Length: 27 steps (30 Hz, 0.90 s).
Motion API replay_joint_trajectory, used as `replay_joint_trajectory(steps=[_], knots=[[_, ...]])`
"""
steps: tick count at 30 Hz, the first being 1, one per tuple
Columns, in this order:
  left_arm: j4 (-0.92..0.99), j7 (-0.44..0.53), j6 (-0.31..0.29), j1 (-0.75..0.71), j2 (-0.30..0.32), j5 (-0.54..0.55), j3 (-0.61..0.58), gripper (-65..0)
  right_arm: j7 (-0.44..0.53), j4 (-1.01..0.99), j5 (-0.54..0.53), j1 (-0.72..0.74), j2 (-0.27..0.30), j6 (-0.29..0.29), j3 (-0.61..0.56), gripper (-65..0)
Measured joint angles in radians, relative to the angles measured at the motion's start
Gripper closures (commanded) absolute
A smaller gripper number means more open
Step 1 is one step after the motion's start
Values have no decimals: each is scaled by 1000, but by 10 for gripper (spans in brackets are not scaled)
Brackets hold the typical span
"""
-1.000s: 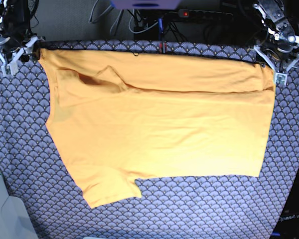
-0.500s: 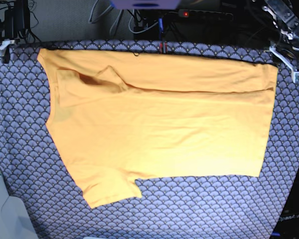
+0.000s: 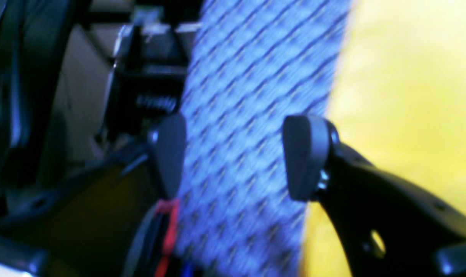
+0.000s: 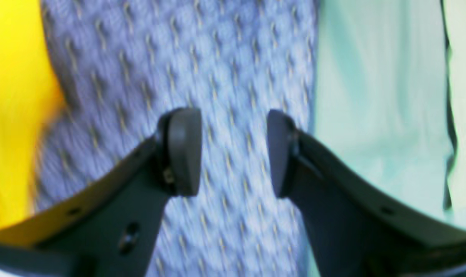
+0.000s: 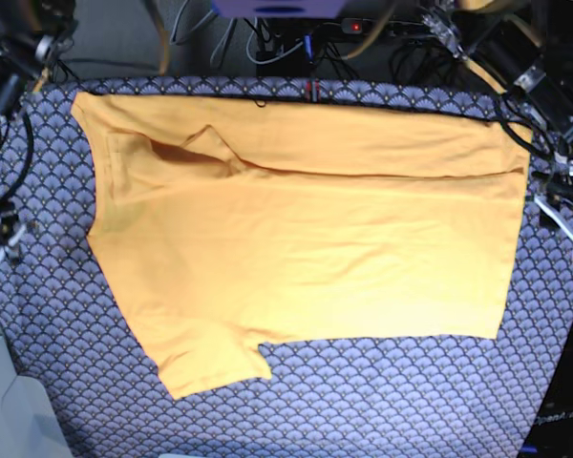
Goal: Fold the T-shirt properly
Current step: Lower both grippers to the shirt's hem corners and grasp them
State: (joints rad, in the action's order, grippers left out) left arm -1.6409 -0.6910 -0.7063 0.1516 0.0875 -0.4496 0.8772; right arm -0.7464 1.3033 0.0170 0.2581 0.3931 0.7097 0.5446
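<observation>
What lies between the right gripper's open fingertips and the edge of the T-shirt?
In the right wrist view, only bare scallop-patterned table cover separates the right gripper from the T-shirt; nothing else lies there.

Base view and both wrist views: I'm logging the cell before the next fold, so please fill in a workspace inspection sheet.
Surface: blue-grey scale-patterned table cover, flat.
Job's things: plain yellow-orange cloth T-shirt spread flat, far long edge folded over, one sleeve sticking out near.
Clutter: nothing seen.
Grippers: left gripper open, empty, over the cover beside the shirt edge; right gripper open, empty, over the cover.
Cables: tangle behind the table.
Surroundings: power strip, red light.
</observation>
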Motion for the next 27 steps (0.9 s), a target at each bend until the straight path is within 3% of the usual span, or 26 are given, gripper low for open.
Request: replay_joint_trajectory(steps=[4,7,12,18,27], knots=[[118,8,-3,106,-23,-75,-90,-389,116,-238,165,191,-24,-16,-52,-285],[241,6,6,200,-24,-124,-129,-389,171,-417,294,305,-77,-14,-94,-285],[415,25,12,327,-18,-109,-219,-389,357,-611,333,395,-140,-7,-106,-285],[539,53,90,407,-17,-126,-267,-389,496,-847,397,475,-135,-10,-103,-285],[541,67,97,384,-7,-123,-264,-389,631,-990,398,489,-114,-11,-103,-285]])
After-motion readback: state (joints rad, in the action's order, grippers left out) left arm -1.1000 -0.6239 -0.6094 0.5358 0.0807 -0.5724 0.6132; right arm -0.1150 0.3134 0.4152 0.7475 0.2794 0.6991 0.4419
